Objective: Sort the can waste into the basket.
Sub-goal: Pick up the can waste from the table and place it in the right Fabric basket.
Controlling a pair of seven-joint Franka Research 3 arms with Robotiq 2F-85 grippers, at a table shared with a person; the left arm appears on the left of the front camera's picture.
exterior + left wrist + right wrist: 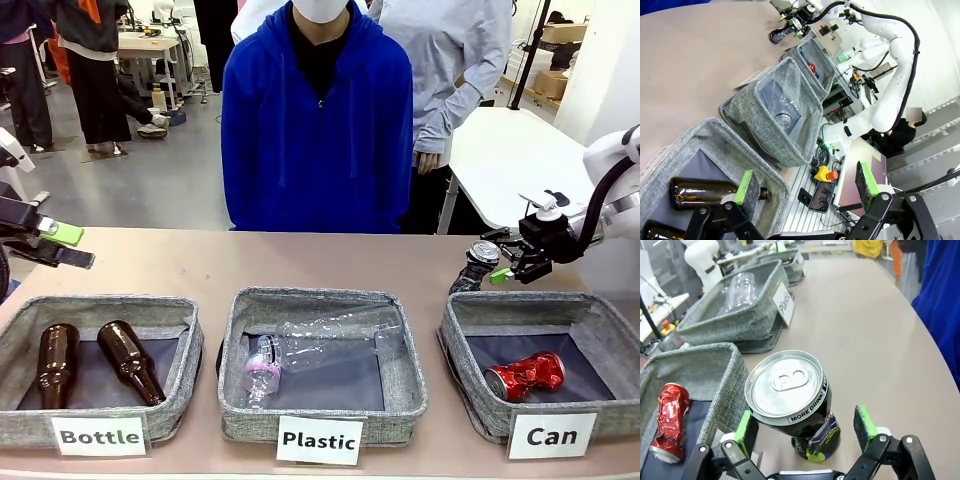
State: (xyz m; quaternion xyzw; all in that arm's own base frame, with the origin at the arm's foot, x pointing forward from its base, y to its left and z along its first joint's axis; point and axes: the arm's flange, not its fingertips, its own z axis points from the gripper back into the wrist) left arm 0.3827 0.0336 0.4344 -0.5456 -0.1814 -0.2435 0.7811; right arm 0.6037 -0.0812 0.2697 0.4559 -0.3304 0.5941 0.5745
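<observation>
Tabletop: dark can [790, 405] between right tool [807, 427] pads (apart).

Robotics lab, white robot arm [890, 75] on a frame, work tables [140, 45] behind, labelled sorting baskets [320, 350]

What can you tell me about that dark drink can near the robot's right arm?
The dark can has a silver top with its pull tab in place and a crumpled lower body, with print reading "MORE DRINK". It sits tilted between the open fingers of the right end effector, over the table beside the Can basket, not yet inside.
</observation>
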